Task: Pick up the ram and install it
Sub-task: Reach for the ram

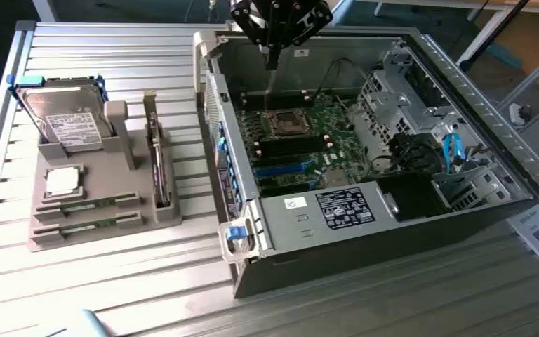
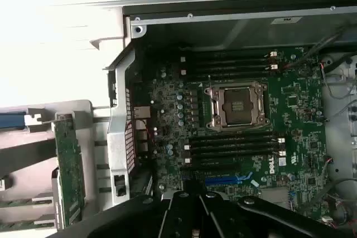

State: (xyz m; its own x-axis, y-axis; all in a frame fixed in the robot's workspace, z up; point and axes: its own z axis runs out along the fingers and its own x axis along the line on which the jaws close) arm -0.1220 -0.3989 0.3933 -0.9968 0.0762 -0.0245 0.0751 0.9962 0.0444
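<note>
Two ram sticks, green and narrow, lie in slots at the front of the grey holder on the exterior view's left. My gripper hangs over the back of the open computer case, far from both sticks, with its fingers shut together and nothing seen between them. In the wrist view the gripper looks down on the green motherboard. Black memory slots lie on both sides of the open processor socket.
The holder also carries a hard drive, a silver processor chip and an upright expansion card. Inside the case are a drive cage, blue cables and a black fan. Everything rests on a slatted metal table.
</note>
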